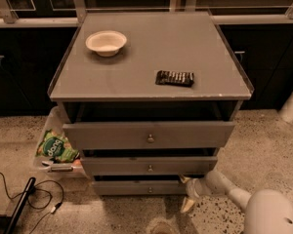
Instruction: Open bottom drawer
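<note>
hand (186, 193): released, fingers spread, low at right end of bottom drawer (136, 187)
knob (150, 189): apart from hand
worktop (136, 77): white bowl (106, 43), dark packet (175, 78)

1. The grey surface (151, 52) of the cabinet carries a cream-white bowl (106, 42) and a black packet (175, 78) marked with pale stripes.
2. All three drawer fronts are plain matte grey. The bottom drawer (122, 187) bears a small dull-metal knob (150, 189).
3. The off-white gripper (186, 193), jaws parted and tipped in yellowish tan, sits at the bottom drawer's right end on a pale grey-white arm (234, 195).
4. Left of the cabinet lies a green bag (56, 147) with white lettering.
5. The beige floor (263, 150) is flecked with dark speckles, and black cables (19, 189) cross it.
</note>
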{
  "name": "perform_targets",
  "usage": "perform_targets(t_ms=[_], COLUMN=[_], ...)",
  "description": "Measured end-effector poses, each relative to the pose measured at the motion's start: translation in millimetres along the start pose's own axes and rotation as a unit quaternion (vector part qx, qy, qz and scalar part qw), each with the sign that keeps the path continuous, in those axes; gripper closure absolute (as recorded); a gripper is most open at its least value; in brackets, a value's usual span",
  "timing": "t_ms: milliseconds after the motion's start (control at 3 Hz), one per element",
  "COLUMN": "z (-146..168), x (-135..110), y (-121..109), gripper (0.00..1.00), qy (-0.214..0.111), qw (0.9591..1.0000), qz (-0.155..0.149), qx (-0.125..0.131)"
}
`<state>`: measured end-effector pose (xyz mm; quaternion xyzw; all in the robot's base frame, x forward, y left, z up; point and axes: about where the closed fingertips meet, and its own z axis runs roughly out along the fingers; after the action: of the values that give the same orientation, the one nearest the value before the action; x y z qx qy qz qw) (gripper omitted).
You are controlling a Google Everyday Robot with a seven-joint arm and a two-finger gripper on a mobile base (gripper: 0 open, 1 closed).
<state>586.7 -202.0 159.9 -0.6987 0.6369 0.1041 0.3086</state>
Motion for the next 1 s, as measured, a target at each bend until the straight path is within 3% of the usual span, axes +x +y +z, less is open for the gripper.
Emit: perform_targets(t_ms=[667,1000], z=[2,-9], x=[-2,-9], y=[1,13], gripper=[0.42,0.65], qy=[-0.004,-0.022], qw=[1.0,0.9997], qz=[0.001,0.009], qx=[-0.002,-0.009])
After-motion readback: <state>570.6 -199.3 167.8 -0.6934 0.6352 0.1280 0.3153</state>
